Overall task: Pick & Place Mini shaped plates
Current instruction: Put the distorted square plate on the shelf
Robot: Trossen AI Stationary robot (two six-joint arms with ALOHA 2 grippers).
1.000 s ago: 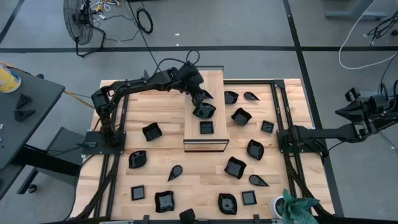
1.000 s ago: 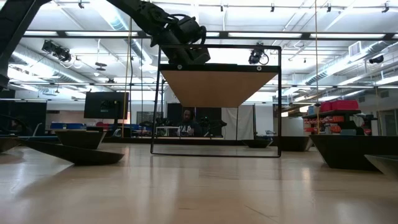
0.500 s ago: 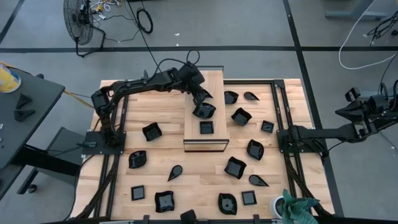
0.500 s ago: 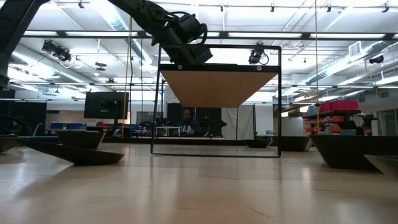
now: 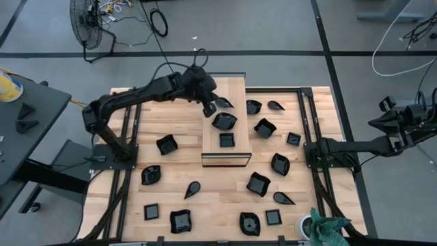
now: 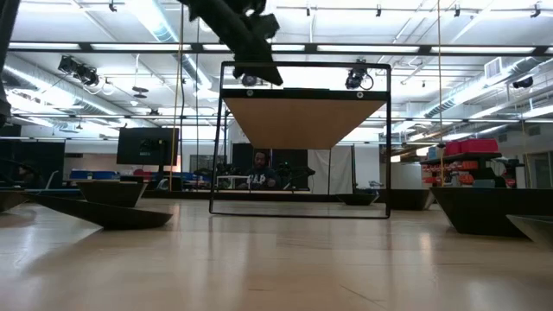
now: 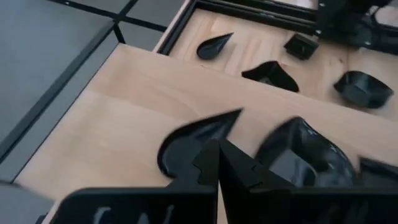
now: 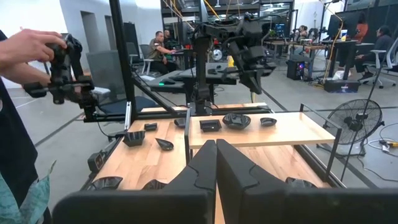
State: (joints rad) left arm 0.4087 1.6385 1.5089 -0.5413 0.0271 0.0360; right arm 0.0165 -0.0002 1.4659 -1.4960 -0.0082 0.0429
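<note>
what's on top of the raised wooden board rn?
Three black mini plates sit on the wooden board: a teardrop plate, a wavy-edged plate and a square plate. The left hand, shut, covers the board just beside the teardrop.

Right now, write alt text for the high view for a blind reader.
The left gripper, shut and empty, hovers over a raised wooden board bearing three small black plates; more plates are scattered across the table, and the right arm waits off its right edge.
</note>
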